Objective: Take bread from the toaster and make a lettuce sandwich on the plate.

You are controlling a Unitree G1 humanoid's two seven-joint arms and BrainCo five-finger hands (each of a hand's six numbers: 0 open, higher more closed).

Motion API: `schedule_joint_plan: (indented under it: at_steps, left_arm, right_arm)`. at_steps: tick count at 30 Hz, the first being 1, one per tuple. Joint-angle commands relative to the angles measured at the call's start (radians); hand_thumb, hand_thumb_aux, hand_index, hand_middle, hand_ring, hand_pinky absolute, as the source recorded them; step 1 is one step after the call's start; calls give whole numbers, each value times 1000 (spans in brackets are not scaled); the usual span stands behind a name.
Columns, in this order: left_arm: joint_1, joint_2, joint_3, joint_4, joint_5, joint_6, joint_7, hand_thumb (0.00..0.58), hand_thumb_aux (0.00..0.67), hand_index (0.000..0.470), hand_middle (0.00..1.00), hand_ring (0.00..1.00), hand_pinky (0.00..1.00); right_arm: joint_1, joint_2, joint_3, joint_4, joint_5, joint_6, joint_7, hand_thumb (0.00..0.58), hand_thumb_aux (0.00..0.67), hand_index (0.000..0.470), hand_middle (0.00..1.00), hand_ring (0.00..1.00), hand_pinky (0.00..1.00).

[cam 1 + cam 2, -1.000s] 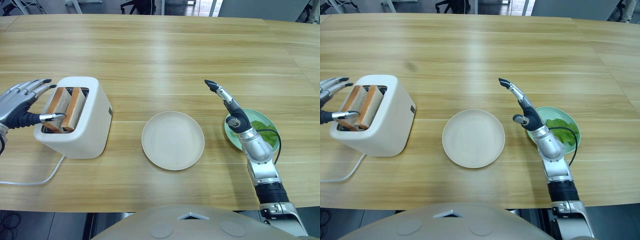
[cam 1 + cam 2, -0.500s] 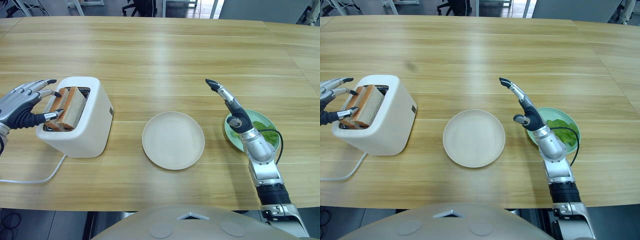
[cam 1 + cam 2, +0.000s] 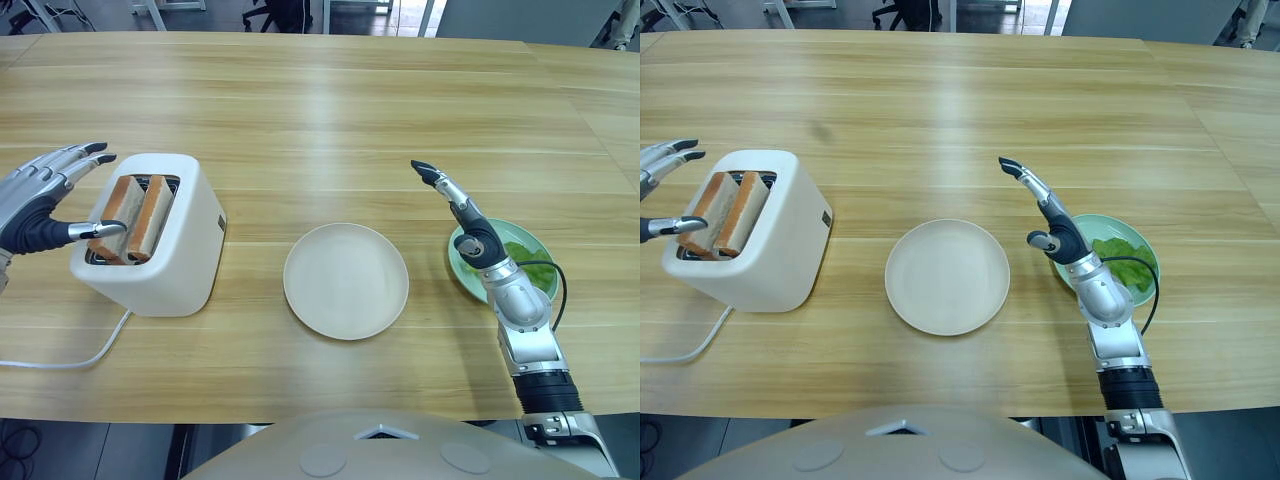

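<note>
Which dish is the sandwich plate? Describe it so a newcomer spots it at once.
On the wooden table, look between the white toaster at the left and the right hand. The plate lies there, mid-table: cream, bare and larger than the green dish of lettuce to its right.

Head-mounted stereo pair, aimed forward and down onto table (image 3: 320,100), near. Shared almost fully, toaster (image 3: 185,260) through green dish (image 3: 1145,240); slight sideways offset.

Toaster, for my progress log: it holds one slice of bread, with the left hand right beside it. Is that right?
Not quite. The toaster holds two slices of bread, standing side by side, as the left eye view shows. The left hand is right beside it.
</note>
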Motion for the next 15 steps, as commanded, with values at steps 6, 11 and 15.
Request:
schedule_joint_plan:
  at_steps: [6, 11, 15]
  left_arm:
    - [24, 14, -49, 79, 91, 27, 9, 0, 0, 0, 0, 0, 0]
    - [41, 6, -70, 75, 75, 15, -1, 0, 0, 0, 0, 0, 0]
    - [44, 5, -86, 89, 79, 15, 3, 0, 0, 0, 0, 0, 0]
  right_arm:
    - [14, -8, -10, -12, 7, 12, 4, 0, 0, 0, 0, 0, 0]
    - [15, -10, -11, -13, 8, 12, 6, 0, 0, 0, 0, 0, 0]
    - [14, -10, -10, -13, 8, 13, 6, 0, 0, 0, 0, 0, 0]
